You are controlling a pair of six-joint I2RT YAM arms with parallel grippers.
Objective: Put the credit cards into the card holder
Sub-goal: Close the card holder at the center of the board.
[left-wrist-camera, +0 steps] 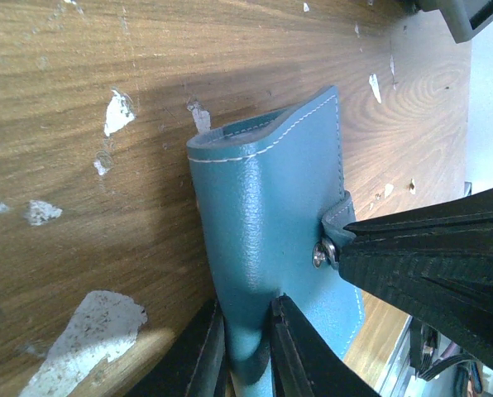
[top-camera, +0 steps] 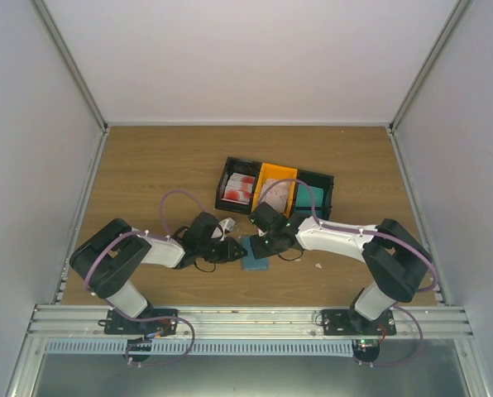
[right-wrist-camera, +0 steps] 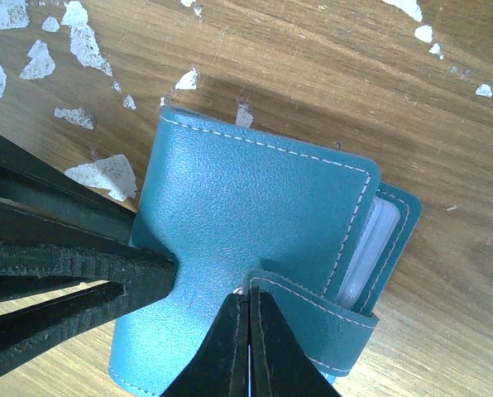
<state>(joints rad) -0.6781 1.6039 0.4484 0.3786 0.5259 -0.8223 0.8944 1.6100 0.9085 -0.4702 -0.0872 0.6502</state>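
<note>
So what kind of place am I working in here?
Looks like an enclosed robot test cell: white panel walls on aluminium framing, a worn wooden tabletop, and a row of parts bins.

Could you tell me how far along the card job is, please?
No card looks loaded yet. The credit cards lie in the black bin. In hand: the left fingers clamp the card holder at its fold, and the right fingers pinch its snap strap, apparently opening it. Left: open it, fetch cards, slot them in.
</note>
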